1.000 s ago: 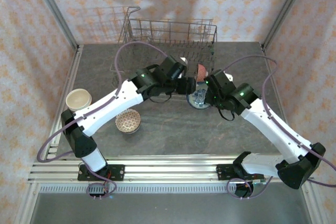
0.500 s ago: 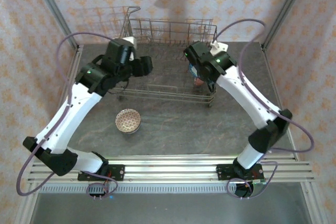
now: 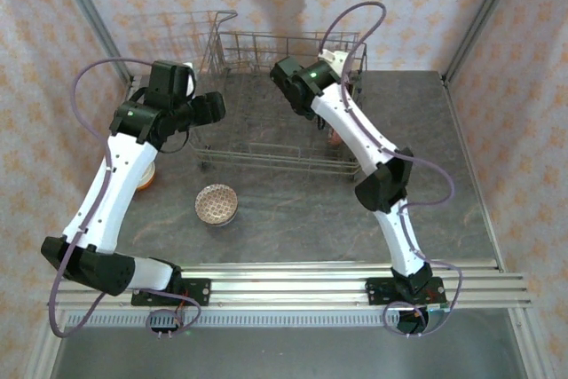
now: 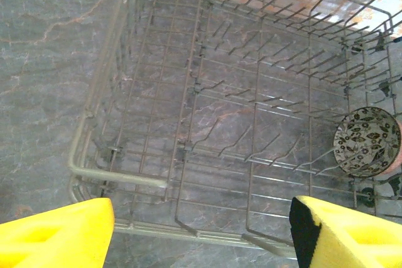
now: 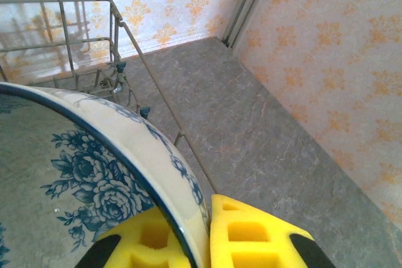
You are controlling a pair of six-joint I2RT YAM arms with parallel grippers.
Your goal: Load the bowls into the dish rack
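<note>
Four bowls, one dish rack (image 4: 119,177): blue-flowered bowl (image 5: 81,180) clamped in my right gripper (image 5: 201,236), speckled bowl (image 4: 367,141) racked, patterned bowl (image 3: 216,204) and cream bowl (image 3: 148,177) on the worktop's left. Both arms reach to the rack; left gripper (image 4: 201,230) wide, empty.

Free rows across dish rack (image 4: 119,177) (patterned bowl (image 4: 367,141) at right end)

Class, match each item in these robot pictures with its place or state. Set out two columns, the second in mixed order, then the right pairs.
Column A
1. blue-flowered bowl
2. leaf-patterned bowl
3. brown patterned bowl
4. left gripper

Column B
a. on the table, in front of the dish rack
b. open, holding nothing
c. inside the dish rack
d. clamped in the right gripper

Pairs: 1-d, 2-c, 3-a, 4-b
</note>
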